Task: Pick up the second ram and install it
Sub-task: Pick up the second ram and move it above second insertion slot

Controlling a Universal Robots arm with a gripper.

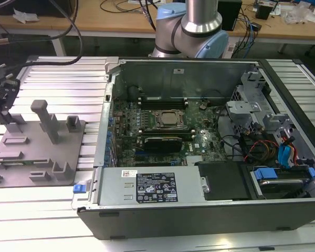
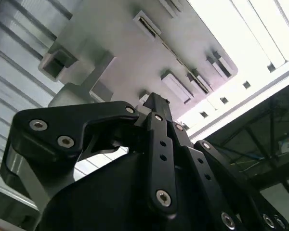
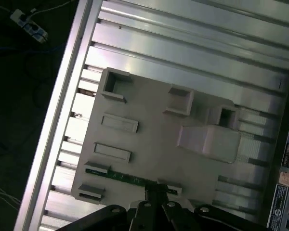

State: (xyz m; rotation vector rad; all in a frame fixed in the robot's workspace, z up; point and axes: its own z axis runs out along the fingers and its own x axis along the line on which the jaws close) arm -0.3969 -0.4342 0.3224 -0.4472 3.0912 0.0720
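Exterior view, tool: The tool (image 1: 1, 113) is well above the grey holder plate (image 1: 42, 163) on the bench (image 1: 58, 71). It is well apart from the open computer case (image 1: 199, 207), I think because the ram waits in the plate.
Exterior view, cut off: The picture's edge cuts the tool.
Second wrist view, tool: The tool (image 2: 154, 100) points at the plate (image 2: 111, 38). Its black body covers the spot under its tip.
First wrist view, ram: The second ram (image 3: 120, 176) sits in a long slot of the plate (image 3: 149, 106), likely so it cannot tip over. The tool (image 3: 156, 190) is well above it.
First wrist view, hidden: The tool covers part of the ram.
Tool state: It is shut and not holding the ram.
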